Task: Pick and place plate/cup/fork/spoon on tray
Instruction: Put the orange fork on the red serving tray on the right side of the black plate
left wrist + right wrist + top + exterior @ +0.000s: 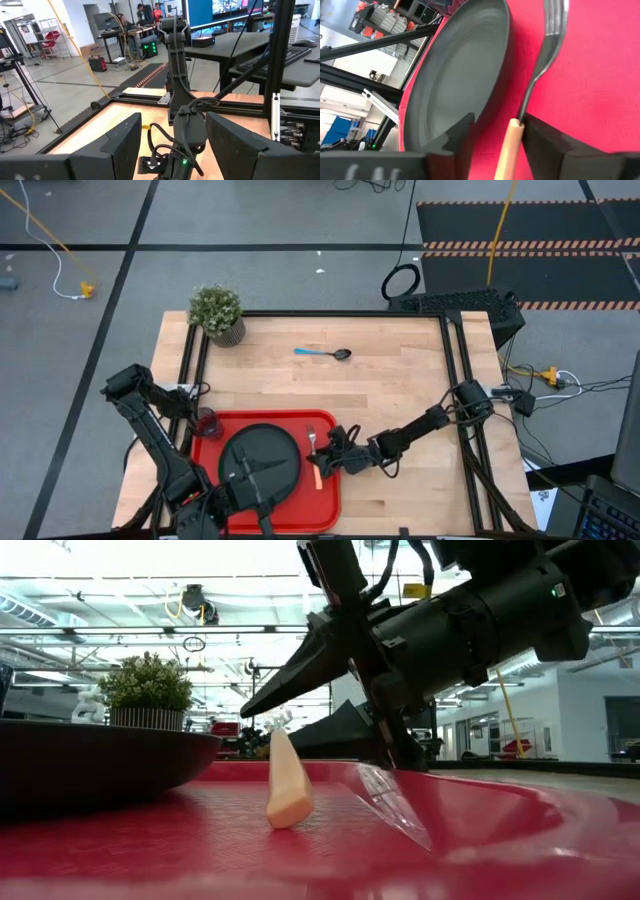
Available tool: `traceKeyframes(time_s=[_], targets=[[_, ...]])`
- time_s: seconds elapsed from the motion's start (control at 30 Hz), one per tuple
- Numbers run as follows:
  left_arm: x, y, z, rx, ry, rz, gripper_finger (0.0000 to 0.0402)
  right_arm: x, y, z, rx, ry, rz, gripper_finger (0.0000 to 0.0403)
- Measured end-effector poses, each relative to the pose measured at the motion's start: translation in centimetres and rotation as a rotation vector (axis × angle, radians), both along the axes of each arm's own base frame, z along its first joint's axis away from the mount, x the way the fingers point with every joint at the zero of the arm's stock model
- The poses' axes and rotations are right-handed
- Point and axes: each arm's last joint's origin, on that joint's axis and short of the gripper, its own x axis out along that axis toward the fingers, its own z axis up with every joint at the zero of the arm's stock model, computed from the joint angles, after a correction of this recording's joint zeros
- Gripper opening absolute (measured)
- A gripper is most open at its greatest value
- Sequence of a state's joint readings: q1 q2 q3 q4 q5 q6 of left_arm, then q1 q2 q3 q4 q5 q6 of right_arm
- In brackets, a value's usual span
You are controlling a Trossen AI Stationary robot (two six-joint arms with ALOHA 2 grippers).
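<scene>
The red tray lies at the table's near edge. The black plate sits on it, and the dark cup stands at its far left corner. The fork is on the tray right of the plate, and its orange handle's free end rests on the tray floor. My right gripper is open, with one finger on each side of the fork's handle. My left gripper is open and empty above the plate. The blue-handled spoon lies on the table farther back. My right gripper's fingers stand on either side of the fork's handle, near where it joins the metal neck. The gap between them is much wider than the handle. The handle lies right beside one finger, and I cannot tell whether they touch.
A potted green plant stands at the table's far left corner. A black frame rail runs along the table's right side. Bare wood lies between the tray and the spoon.
</scene>
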State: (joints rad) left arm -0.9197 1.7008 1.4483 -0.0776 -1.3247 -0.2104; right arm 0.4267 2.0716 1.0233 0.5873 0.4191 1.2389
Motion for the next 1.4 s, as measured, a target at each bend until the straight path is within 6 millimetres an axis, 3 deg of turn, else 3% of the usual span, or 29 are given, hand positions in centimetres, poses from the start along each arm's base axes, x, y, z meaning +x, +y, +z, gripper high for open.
traceKeyframes(time_s=[0.3, 0.7, 1.1, 1.23, 1.4], targets=[[-0.2, -0.2, 0.0, 0.000, -0.001, -0.007, 0.0223, -0.4, -0.4, 0.1, -0.067, 0.069, 0.019, 0.0221], [-0.1, -0.2, 0.2, 0.003, -0.005, -0.008, 0.0223, -1.9, -1.5, 2.3, -0.171, 0.219, 0.037, 0.0206], [-0.1, -0.2, 0.2, 0.009, 0.001, -0.019, 0.0223, -2.2, -1.9, 5.8, -0.225, 0.154, 0.083, 0.0208], [-0.1, -0.4, 0.1, 0.027, 0.025, -0.069, 0.0223, -3.1, -0.7, 7.2, -0.229, 0.126, 0.126, 0.0208], [0.1, -0.2, -0.1, 0.032, 0.043, -0.085, 0.0223, -5.2, 2.8, 7.7, -0.238, 0.092, 0.135, 0.0208]])
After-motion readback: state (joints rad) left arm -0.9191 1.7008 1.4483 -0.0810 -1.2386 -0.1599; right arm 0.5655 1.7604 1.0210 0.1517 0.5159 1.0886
